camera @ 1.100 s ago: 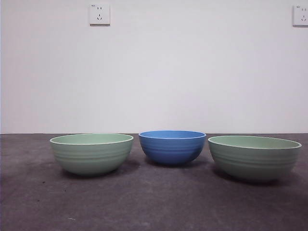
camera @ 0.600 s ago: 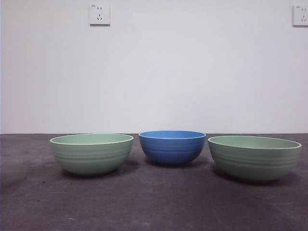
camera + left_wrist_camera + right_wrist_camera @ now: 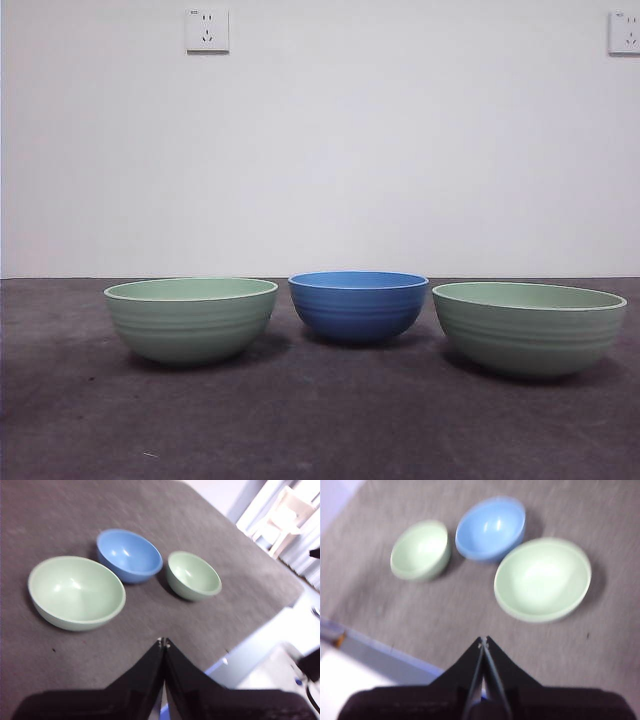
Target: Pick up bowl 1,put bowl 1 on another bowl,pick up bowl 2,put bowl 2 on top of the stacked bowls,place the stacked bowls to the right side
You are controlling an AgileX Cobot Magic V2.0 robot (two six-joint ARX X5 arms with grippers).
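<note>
A: Claws?
B: Left claw (image 3: 162, 641) and right claw (image 3: 483, 640) both pinched closed, holding nothing, high above the table (image 3: 300, 420), well apart from the bowls.
A: Bowls?
B: Blue bowl (image 3: 358, 305) mid, slightly farther; left green bowl (image 3: 190, 318) and right green bowl (image 3: 528, 326) flank it, small gaps. Bare table in front.

- Left gripper (image 3: 163, 641), 2 black tapered jaws, pressed together at the tips, raised high.
- Right gripper (image 3: 483, 640), 2 black jaws likewise closed, raised high.
</note>
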